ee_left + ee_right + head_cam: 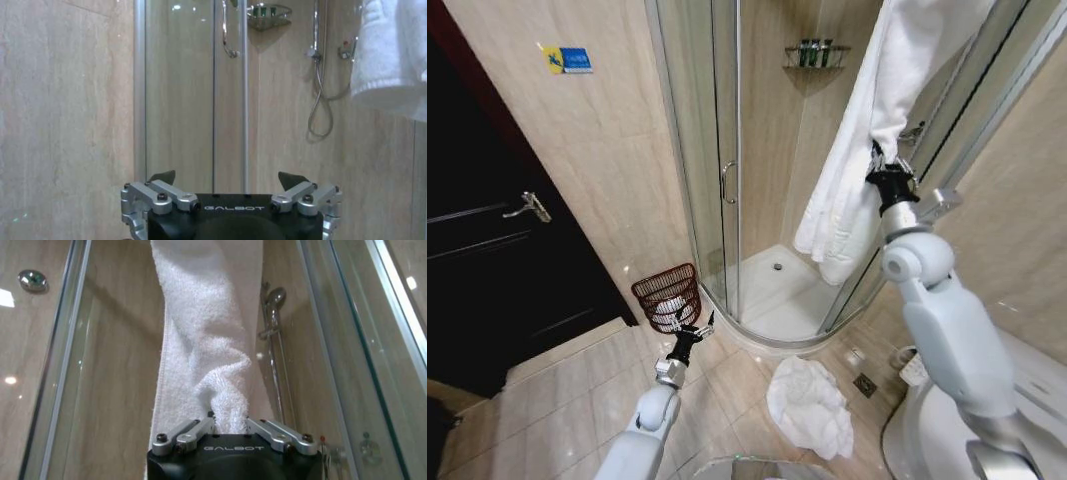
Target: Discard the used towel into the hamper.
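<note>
Head view puts your right hand (885, 165) up in the upper right of the frame, closed on a fold of the white towel (857, 150) that hangs over the glass shower door. The right wrist view shows the same grip close up: the right hand (230, 422) has its fingers (193, 432) drawn in on a bunched ridge of terry cloth, with the towel (207, 325) running up and away from it. Judge this as a soft, limp, fairly light load; it will not hold any shape, it will drape and swing below the pinch, and thick pile can creep out of a shallow hold, so a gathered fold like this one is a better place to take it than a single flat edge. Expect a long tail to trail below the grip. Your left hand (695, 330) sits low, left of centre, fingers spread and holding nothing; in the left wrist view the left hand (230, 182) faces the shower glass with its fingertips (163, 176) well apart. The hamper (667, 292) stands on the floor just beyond that left hand, against the wall beside the shower enclosure (727, 180), with something pale already inside. A second white towel (809, 405) lies crumpled on the floor tiles at lower centre.
</note>
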You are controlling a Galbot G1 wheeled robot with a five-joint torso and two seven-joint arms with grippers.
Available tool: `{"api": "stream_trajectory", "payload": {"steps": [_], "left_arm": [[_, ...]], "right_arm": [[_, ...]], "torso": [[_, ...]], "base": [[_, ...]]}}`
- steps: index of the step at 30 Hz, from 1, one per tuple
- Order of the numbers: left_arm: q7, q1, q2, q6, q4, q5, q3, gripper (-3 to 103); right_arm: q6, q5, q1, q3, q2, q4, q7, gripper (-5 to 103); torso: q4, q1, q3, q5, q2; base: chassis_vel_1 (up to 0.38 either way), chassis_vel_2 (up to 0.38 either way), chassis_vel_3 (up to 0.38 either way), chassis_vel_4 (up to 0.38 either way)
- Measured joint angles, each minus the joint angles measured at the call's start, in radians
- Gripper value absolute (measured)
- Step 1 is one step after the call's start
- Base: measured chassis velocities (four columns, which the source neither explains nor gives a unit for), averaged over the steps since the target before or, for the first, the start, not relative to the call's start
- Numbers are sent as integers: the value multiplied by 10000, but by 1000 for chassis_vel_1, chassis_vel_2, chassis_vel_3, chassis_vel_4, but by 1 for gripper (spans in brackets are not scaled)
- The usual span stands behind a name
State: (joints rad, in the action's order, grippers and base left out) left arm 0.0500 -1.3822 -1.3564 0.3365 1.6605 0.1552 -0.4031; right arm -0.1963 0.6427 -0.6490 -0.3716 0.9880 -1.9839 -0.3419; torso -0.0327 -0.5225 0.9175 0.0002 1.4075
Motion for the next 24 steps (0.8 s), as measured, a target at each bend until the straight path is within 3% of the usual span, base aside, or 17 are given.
{"api": "stream_trajectory", "payload": {"steps": [24], "left_arm": [[-24, -106, 231, 279, -143, 331, -112, 100]], "right_arm": [[523, -1465, -2392, -226, 1134, -391, 619, 8]], "torso": [[0, 0, 0, 0, 0]], "base": [[0, 0, 0, 0]]}}
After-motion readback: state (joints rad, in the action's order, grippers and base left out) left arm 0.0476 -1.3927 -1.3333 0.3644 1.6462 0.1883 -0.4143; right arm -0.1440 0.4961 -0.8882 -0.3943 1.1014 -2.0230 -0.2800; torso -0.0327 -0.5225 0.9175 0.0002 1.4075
